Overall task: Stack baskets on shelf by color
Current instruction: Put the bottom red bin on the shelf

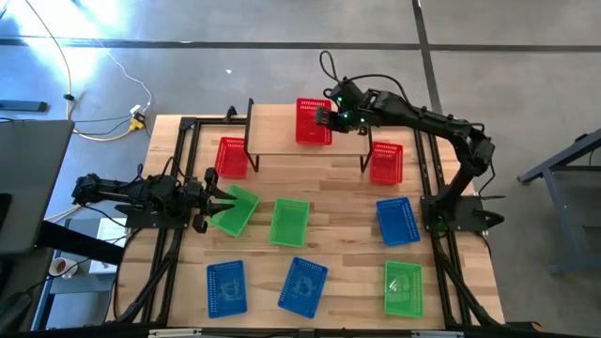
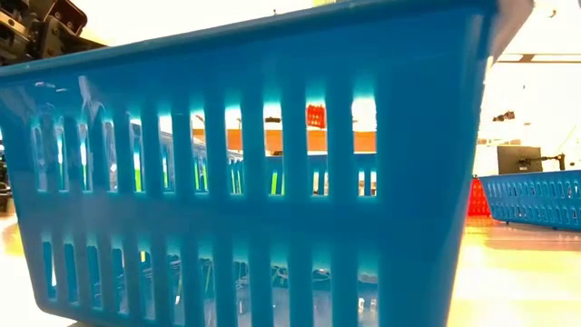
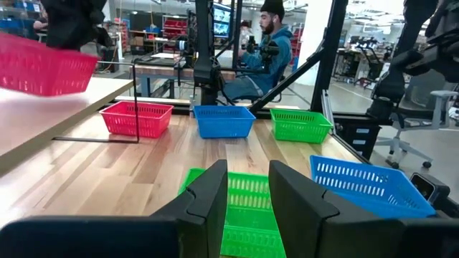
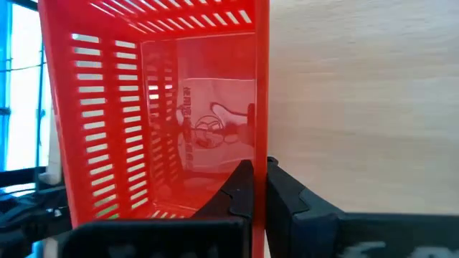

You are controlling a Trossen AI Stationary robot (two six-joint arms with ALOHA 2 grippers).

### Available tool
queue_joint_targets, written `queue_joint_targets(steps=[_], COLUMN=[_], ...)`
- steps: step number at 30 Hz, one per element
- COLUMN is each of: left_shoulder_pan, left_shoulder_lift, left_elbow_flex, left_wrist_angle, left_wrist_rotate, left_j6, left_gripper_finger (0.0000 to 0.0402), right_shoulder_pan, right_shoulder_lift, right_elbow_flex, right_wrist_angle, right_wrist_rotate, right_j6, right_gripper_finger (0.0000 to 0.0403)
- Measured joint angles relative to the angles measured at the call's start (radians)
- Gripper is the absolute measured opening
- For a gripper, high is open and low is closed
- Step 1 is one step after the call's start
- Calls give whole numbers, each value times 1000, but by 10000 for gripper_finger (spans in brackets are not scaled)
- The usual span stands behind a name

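The shelf (image 1: 310, 152) stands at the table's far side. My right gripper (image 1: 326, 117) is shut on a red basket (image 1: 312, 122) over the shelf's middle. Two more red baskets rest on the table, one (image 1: 231, 157) left of the shelf, one (image 1: 386, 161) right of it. My left gripper (image 1: 222, 197) is open above the left end of a green basket (image 1: 235, 210), whose mesh (image 3: 247, 193) shows between its fingers. Another green basket (image 1: 289, 222) lies beside it and a third (image 1: 404, 286) near the near right corner. Three blue baskets (image 1: 397, 221), (image 1: 225, 286), (image 1: 303, 284) lie on the table. My right gripper (image 4: 259, 168) pinches the red basket's side wall (image 4: 262, 136) at its rim, one finger (image 4: 240, 190) inside the basket and one (image 4: 287, 197) outside. It comes from the table's right, slanting down. The basket (image 3: 43, 64) seems lifted just above the shelf top, slightly tilted. My left gripper (image 3: 248, 172) is over the green basket's end rim; whether it touches cannot be told.
The shelf's black legs (image 3: 136, 100) stand between the left arm and the far red basket (image 3: 136, 118). In the low view one blue basket (image 2: 254, 182) fills most of the picture. A person (image 3: 276, 43) sits beyond the table's right edge.
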Motion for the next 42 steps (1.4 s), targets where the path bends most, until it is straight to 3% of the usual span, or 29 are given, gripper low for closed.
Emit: queue_joint_targets(steps=[19, 31, 42], left_shoulder_pan=[0, 0, 0], left_shoulder_lift=[0, 0, 0], left_elbow_flex=[0, 0, 0], left_wrist_angle=[0, 0, 0], left_wrist_rotate=[0, 0, 0], left_j6=[0, 0, 0], left_gripper_finger=[94, 94, 94], right_shoulder_pan=[-14, -14, -16], right_shoulder_lift=[19, 19, 19], right_elbow_flex=[0, 0, 0], right_wrist_angle=[-3, 28, 63], right_wrist_rotate=[-21, -19, -66], right_j6=[-62, -64, -64], right_gripper_finger=[2, 55, 62])
